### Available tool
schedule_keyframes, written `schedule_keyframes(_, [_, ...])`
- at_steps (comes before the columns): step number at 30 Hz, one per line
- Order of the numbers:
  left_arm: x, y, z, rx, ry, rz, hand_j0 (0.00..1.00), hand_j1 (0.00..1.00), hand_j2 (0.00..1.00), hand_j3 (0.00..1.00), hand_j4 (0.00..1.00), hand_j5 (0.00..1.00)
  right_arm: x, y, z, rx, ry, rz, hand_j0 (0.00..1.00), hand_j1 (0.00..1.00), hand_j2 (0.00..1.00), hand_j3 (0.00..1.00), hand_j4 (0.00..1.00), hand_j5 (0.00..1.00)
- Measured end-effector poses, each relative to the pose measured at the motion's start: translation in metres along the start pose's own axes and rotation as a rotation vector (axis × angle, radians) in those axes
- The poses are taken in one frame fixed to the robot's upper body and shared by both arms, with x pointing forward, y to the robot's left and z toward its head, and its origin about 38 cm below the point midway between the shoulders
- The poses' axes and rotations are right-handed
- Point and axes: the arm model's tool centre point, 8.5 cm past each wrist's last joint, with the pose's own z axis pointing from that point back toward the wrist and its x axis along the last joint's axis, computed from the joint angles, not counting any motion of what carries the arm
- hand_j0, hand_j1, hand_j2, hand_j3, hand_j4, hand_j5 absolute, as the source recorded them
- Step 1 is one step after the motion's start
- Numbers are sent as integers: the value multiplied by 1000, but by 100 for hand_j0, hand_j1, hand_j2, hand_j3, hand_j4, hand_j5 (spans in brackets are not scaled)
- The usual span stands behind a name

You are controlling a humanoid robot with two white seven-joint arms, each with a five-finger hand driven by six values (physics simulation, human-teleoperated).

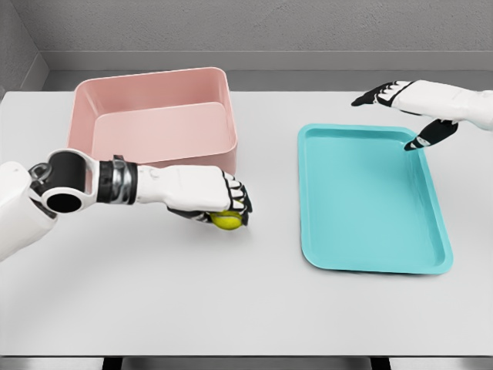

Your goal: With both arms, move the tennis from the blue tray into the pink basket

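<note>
My left robot hand [219,202] grips the tennis ball [226,220] above the worktop [154,301], just before the pink basket [154,116]; my right robot hand [416,108] (fingers spread, holding nothing) hovers at the blue tray [370,200].

No text, label, brand, number or sign can be read anywhere in the head view. The pink basket [154,116], the blue tray [370,200], the tennis ball [226,221] and the white table [246,308] all show plain, unmarked surfaces. The white shells of the two arms and the dark joints of the left hand [219,202] and right hand [408,108] likewise carry no lettering that shows.
</note>
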Motion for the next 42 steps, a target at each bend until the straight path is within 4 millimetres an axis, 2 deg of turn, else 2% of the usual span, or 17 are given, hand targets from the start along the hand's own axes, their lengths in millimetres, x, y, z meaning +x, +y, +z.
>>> schedule_keyframes(24, [-15,12,27,24,66,-7,60,60,60,60,60,60,9,-9,6,-7,-19,32,100,100,100,100,100,100])
schedule_keyframes(42, [-30,29,50,51,128,-26,59,59,59,59,59,59,9,-9,11,-3,-13,39,100,100,100,100,100,100])
